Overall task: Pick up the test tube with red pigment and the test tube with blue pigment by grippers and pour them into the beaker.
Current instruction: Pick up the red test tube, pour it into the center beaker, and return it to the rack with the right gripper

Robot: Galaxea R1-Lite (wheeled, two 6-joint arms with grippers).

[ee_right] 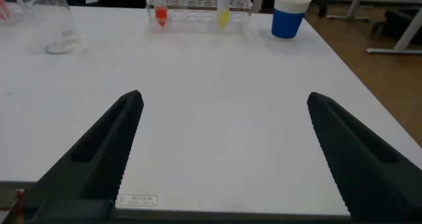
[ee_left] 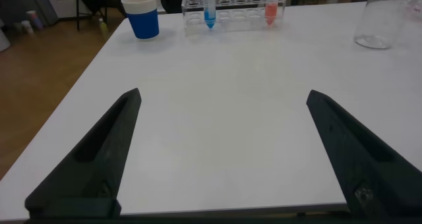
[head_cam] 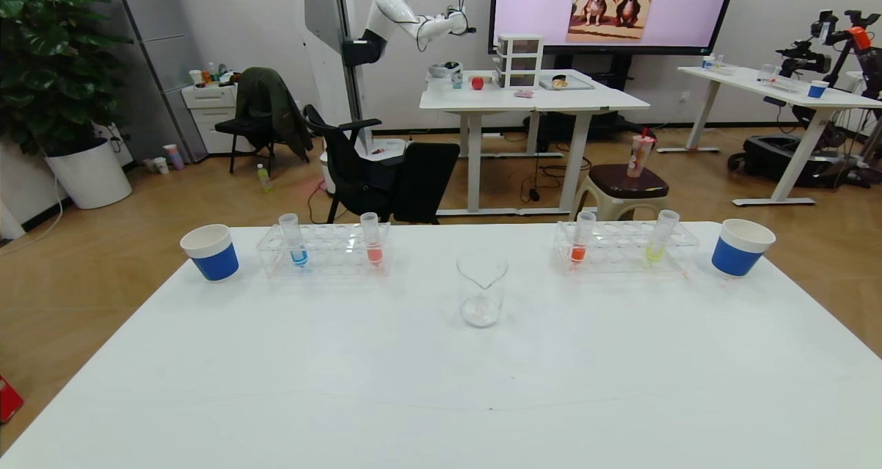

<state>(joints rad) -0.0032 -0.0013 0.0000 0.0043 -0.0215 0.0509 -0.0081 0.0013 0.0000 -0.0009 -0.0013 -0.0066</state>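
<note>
Left tool (ee_left: pixel 221 158): wide open, empty, low over table (head_cam: pixel 344 386).
Right tool (ee_right: pixel 221 158): likewise.
Beaker (head_cam: pixel 481 290): centred, reachable by both.
Blue tube (head_cam: pixel 295 240): left rack.
Red tube (head_cam: pixel 581 237): right rack.

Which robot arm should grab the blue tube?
The left arm, I'd guess. The test tube with blue pigment stands in the rack on the robot's left side of the table, straight ahead of the open left tool. The right tool faces the other rack.
</note>
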